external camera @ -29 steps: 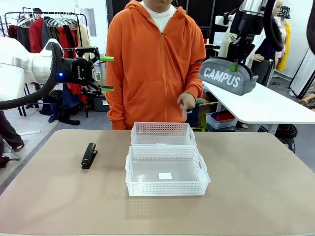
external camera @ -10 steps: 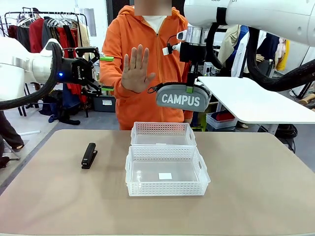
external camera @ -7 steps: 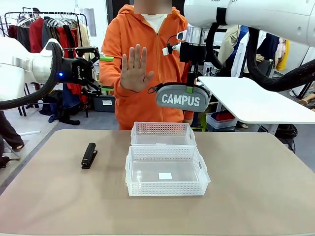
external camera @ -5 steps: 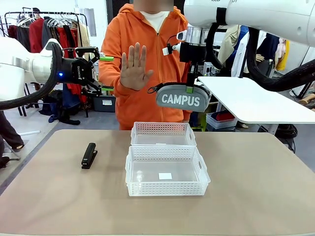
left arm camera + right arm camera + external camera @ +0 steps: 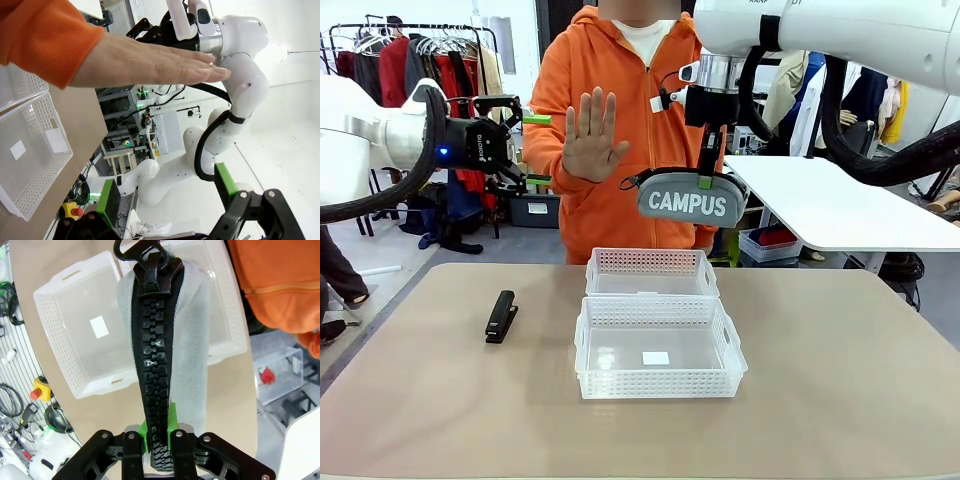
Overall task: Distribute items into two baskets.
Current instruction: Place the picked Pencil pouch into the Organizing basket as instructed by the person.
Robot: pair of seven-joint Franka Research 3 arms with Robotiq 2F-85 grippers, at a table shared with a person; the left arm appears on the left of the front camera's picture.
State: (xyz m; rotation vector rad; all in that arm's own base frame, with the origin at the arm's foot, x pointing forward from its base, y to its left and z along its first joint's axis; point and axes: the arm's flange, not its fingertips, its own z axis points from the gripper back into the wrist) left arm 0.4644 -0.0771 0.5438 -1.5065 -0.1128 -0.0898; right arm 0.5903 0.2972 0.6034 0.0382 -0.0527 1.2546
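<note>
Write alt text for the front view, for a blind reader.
The robot's right hand holds a grey zip pencil case lettered "CAMPUS" above two translucent white lattice plastic baskets; a person in orange shows an open palm. A small black stapler lies left of them.

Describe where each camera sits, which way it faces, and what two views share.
Front: between the arms, facing across the table at the person; shows the open left hand and the right hand gripping the pencil case.
Left wrist: on the left arm, looking past its own fingers at the person's raised palm and the right arm.
Right wrist: looking down past its hand and the pencil case at the baskets.
Shared: both wrist views show the baskets.
</note>
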